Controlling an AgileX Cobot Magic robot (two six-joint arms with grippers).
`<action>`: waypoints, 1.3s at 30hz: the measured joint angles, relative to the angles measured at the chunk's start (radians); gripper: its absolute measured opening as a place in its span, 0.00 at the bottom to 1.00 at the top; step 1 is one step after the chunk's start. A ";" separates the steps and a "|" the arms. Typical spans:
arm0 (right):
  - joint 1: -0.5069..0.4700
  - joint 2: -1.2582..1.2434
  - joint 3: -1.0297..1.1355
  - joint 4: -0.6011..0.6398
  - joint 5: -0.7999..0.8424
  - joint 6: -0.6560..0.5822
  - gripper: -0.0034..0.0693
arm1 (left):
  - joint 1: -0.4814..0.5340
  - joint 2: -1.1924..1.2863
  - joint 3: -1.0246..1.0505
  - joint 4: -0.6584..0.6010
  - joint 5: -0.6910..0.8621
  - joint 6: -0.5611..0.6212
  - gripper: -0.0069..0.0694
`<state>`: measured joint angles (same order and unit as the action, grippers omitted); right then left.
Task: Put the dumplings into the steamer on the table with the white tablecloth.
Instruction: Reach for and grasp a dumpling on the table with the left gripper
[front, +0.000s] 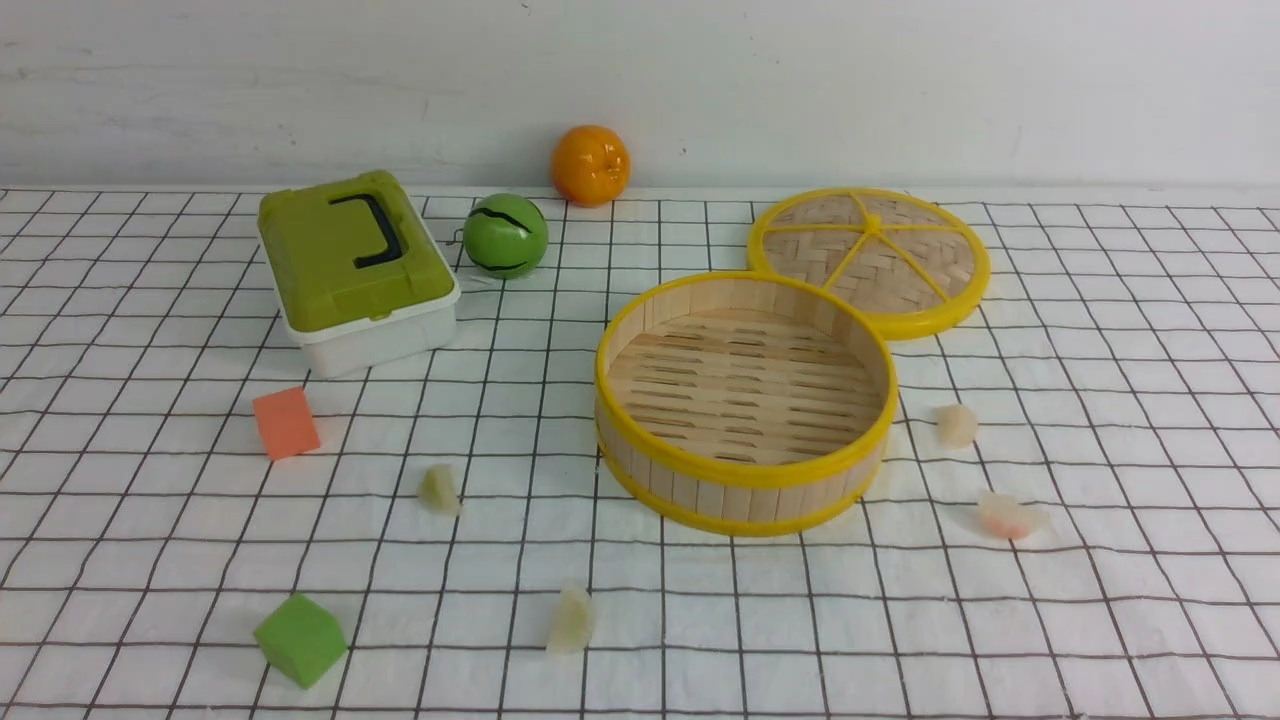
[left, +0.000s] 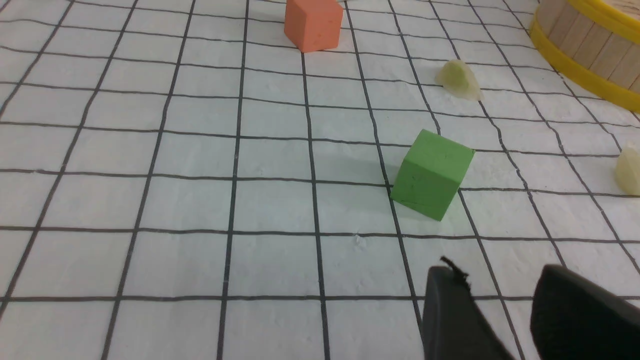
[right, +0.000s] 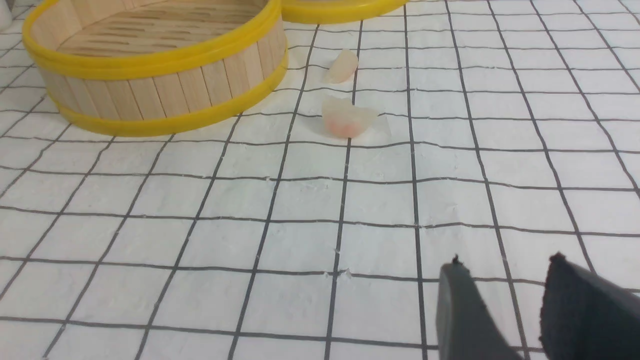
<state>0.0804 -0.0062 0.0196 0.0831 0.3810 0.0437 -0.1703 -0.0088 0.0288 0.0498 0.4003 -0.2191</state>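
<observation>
The table (front: 1150, 330) is covered by a white tablecloth (front: 1100, 640), slightly wrinkled and printed with a thin black grid. Right of centre in the front view the steamer (front: 745, 495) is set uncovered, presumably so that it can be filled. It is built of upright wood strips, a slatted floor and glossy yellow rims. Its flat woven lid (front: 870, 255) is laid just behind. A matte orange cube (front: 286, 422) and green cube (front: 300, 640) are seen at left. The steamer is empty. The dumplings, small translucent lumps, are scattered around it: a green dumpling (front: 440, 490) and a cream dumpling (front: 571, 620) to its lower left, a pale dumpling (front: 956, 425) and a pink dumpling (front: 1008, 517) at its right. The left gripper (left: 500, 272) and right gripper (right: 505, 265) are shown parted, with nothing between the jaws.
</observation>
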 joint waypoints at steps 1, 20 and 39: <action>0.000 0.000 0.000 0.000 0.000 0.000 0.38 | 0.000 0.000 0.000 0.000 0.000 0.000 0.40; 0.000 0.000 0.000 0.000 0.000 0.000 0.38 | 0.000 0.000 0.000 0.000 0.000 0.000 0.40; 0.000 0.000 0.000 0.000 0.000 0.000 0.38 | 0.000 0.000 0.001 0.022 -0.012 0.000 0.40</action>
<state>0.0804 -0.0062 0.0196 0.0831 0.3810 0.0437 -0.1703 -0.0088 0.0298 0.0716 0.3883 -0.2191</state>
